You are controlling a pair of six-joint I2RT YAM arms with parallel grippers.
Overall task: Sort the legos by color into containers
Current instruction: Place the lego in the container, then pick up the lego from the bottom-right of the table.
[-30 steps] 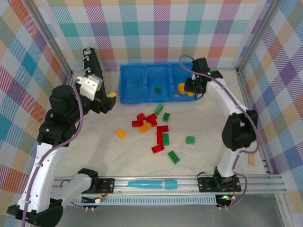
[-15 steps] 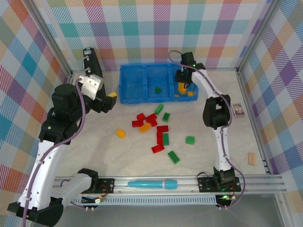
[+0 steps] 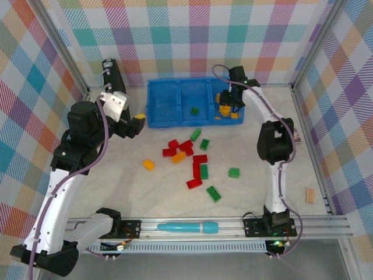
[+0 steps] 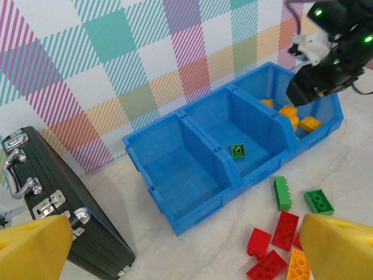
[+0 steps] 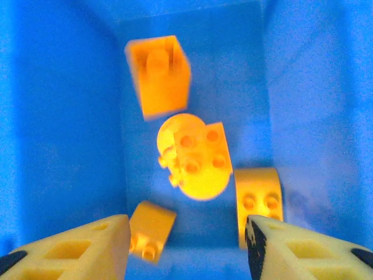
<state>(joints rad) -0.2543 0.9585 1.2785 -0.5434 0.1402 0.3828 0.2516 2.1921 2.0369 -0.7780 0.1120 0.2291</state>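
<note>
The blue tray (image 3: 175, 121) stands at the back, its three containers side by side. My right gripper (image 3: 227, 100) hangs over the right container, open, with nothing between its fingers (image 5: 87, 245). Below it lie several yellow-orange legos, one resting on the round gear piece (image 5: 195, 160). A single green lego (image 4: 237, 151) lies in the middle container; the left container (image 4: 180, 175) holds nothing. Red legos (image 3: 179, 146), green legos (image 3: 196, 134) and a yellow lego (image 3: 148, 165) are scattered on the table. My left gripper (image 3: 133, 123) is wide open, left of the tray (image 4: 192, 216).
A black latched case (image 3: 112, 74) leans at the back left, close to my left arm (image 4: 52, 227). A teal pen-like cylinder (image 3: 186, 226) lies on the front rail. A small wooden block (image 3: 310, 195) sits by the right wall.
My right gripper shifted left over the right container and its jaws opened. My left arm edged slightly right, still open.
</note>
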